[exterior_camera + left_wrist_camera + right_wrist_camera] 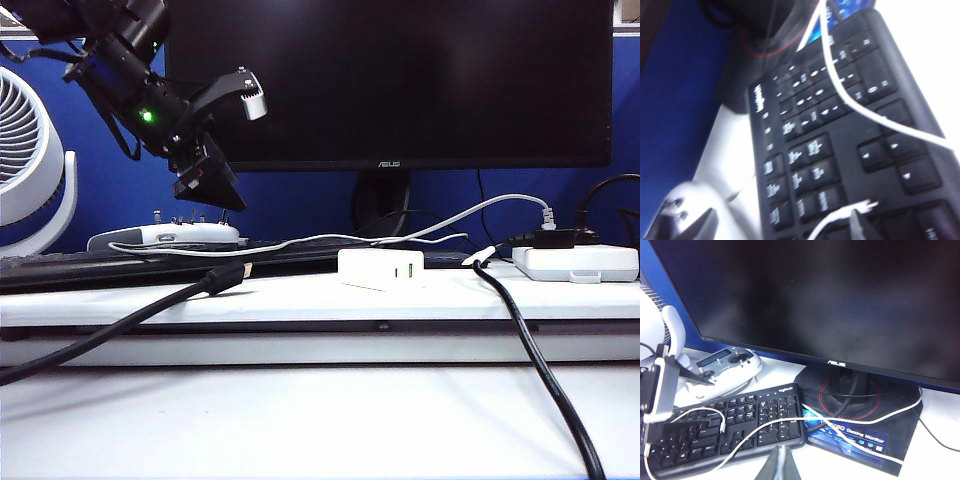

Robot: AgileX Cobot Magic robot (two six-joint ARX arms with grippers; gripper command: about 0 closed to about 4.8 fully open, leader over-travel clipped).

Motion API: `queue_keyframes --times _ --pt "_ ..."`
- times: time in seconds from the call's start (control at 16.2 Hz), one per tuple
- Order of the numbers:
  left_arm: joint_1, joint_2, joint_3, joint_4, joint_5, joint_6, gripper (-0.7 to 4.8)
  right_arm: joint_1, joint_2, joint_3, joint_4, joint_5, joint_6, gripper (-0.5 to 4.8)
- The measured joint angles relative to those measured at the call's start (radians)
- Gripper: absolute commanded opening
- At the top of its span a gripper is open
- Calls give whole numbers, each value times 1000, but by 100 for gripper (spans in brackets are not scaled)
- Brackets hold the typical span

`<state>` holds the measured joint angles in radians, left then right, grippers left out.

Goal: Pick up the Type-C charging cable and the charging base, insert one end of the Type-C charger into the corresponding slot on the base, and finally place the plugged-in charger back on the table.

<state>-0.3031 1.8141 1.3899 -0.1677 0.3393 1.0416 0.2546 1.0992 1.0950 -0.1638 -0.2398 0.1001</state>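
— Nearest us, the charging base (381, 269) sits unheld on the ledge of the table (300, 420), middle-right; our clenched right gripper (778, 464) hovers high above the table.

— Farther left, our left gripper (222, 135) hangs spread, empty, above the Type-C charging cable (300, 243) draped over the keyboard (725, 427). Descending, we could pinch keys, or drag the cable sideways.
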Motion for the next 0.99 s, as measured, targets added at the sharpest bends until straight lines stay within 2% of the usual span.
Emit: queue_keyframes --times 0.18,0.49,0.55,0.74,0.99 --pt "0 40 1 -10 39 -2 340 0 0 0 -2 -5 0 -1" --pt "0 73 1 -34 32 -23 340 0 0 0 -2 -24 0 -2" --pt "0 80 3 -29 5 -25 340 0 0 0 -3 -24 0 -2" --pt "0 87 6 -18 -19 -66 339 0 0 0 -2 -24 0 -1" --pt "1 113 105 -105 -32 -133 331 0 0 0 -2 -24 0 -2"
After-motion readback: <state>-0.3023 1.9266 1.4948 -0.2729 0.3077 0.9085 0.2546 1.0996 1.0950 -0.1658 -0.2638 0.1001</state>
